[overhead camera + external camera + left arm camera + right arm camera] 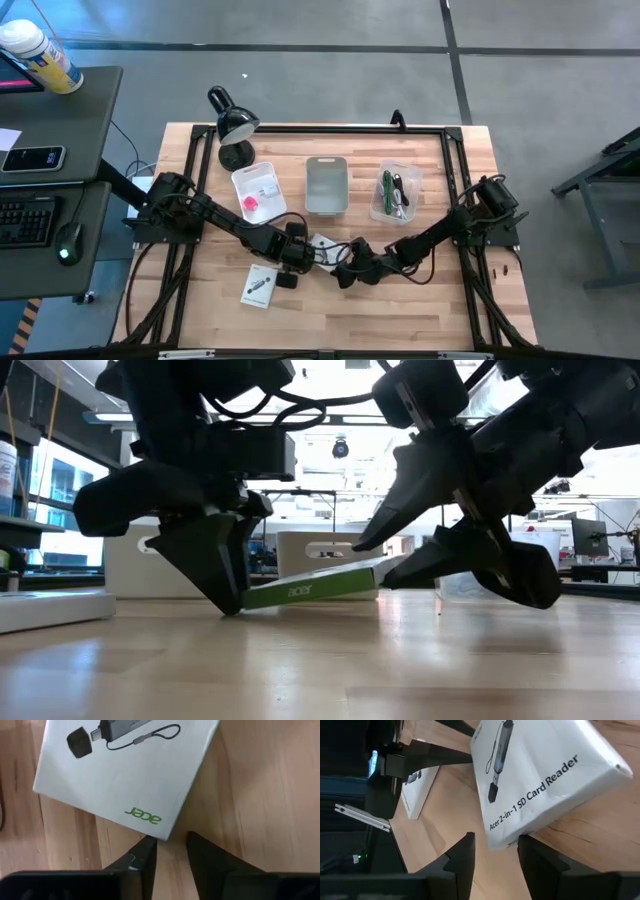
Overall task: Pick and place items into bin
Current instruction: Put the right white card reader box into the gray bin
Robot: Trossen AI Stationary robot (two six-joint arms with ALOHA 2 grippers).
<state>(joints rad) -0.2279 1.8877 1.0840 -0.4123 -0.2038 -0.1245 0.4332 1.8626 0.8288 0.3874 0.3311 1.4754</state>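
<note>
A white flat packet [322, 243] with a green "acer" side [310, 588] lies tilted between my two grippers at the table's middle. Its low corner is on the wood by my left gripper [305, 252], whose fingers point down with a small gap [170, 847]. Its raised corner is at my right gripper [342, 266], which is part open around it [495, 847]. A second white packet [260, 285] lies flat near the front left. A pink cube [250, 203] lies in the left clear bin, and green, black and white cords [393, 192] lie in the right one. My left gripper's fingertips [235, 605] stand on the wood against the packet's low corner [161, 834], coming from above and slanting. The corner lies just ahead of the gap between the fingers and is not pinched. My right gripper holds its two fingers part open at the packet's raised corner [506, 840], one above its printed face and one below. The fingers come slanting down from the table's right. That end is lifted off the wood [380, 568] and the packet tilts down toward the left gripper.
A grey bin [326, 185] stands at the far middle between the two clear bins [258, 185] [395, 195]. A black lamp [232, 125] stands at the far left. Bare wood lies along the near edge.
</note>
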